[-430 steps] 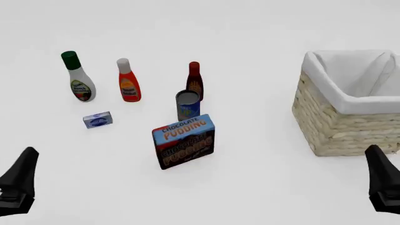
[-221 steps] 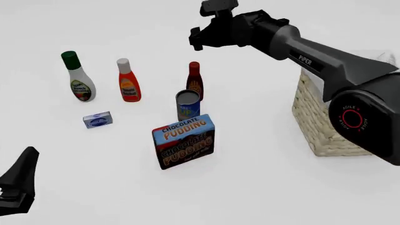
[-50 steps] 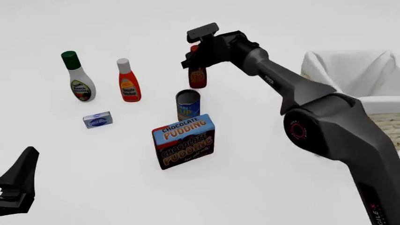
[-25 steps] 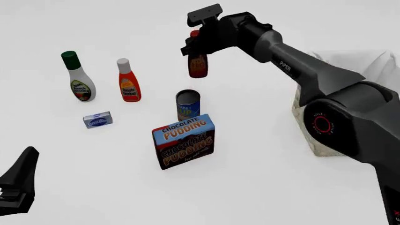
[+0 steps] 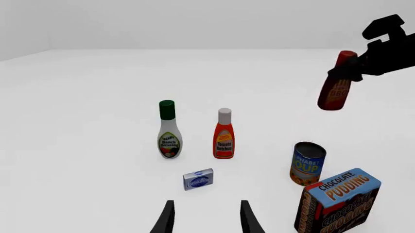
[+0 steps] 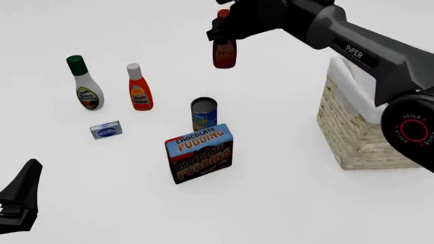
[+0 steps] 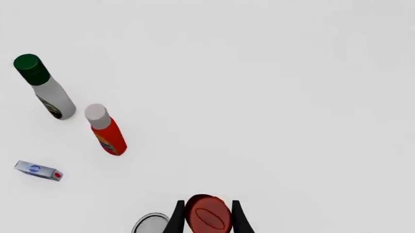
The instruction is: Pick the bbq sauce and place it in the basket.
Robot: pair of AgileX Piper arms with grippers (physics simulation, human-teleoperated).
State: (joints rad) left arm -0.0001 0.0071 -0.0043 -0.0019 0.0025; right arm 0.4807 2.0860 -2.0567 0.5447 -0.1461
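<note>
Right arm: reaches high above the desk, fingers clenched on the bbq sauce.
Bbq sauce: upright, cap up.
Left fingers: released.

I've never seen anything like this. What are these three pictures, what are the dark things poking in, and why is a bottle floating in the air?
These are computer renders of a two-armed robot at a white table. One picture looks from above and behind the arms; the other two come from small cameras mounted just behind each arm's fingers.

The bottle is not floating. The right gripper is shut on the bbq sauce near its red cap and holds it up above the table. The basket it is meant for stands at the right.

The left gripper is open and holds nothing; it waits low at the near left.

Standing on the table are a white bottle with a green cap, an orange-red bottle, a soup can, a chocolate pudding box and a small blue packet.
</note>
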